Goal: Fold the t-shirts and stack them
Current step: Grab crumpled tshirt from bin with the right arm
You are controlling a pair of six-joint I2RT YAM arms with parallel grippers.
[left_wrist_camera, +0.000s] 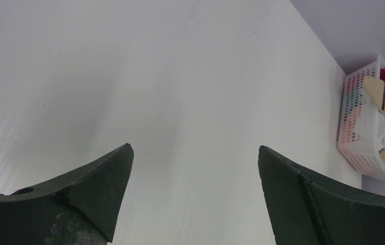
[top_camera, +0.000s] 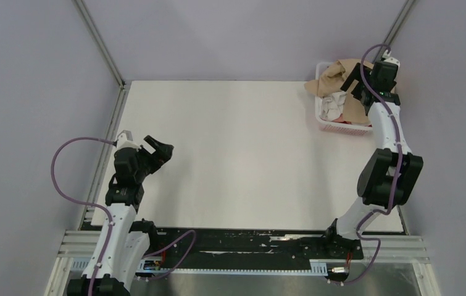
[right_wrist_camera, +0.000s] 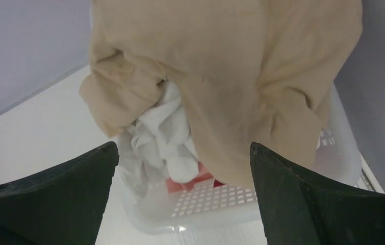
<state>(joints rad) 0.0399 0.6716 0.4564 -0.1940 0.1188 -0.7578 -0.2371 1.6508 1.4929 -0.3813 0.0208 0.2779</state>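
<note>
The tan t-shirt (right_wrist_camera: 241,76) looks soft, light and limp; the right gripper (right_wrist_camera: 182,147), jaws wide apart, should probably pinch its upper fold

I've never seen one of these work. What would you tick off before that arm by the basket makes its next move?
1. Is the right gripper open: ok, jaws wide apart.
2. Is it aimed at a shirt: ok, the tan shirt fills its wrist view just ahead.
3. Is the tan shirt on top of the pile: ok, it drapes over the white shirt in the basket.
4. Are the shirts untangled from each other: cannot tell.
5. Is there room to spread it: ok, the table in front of the arms is bare.
6. Is the left gripper open and out of the way: ok, it hovers over the table's left side.
</note>
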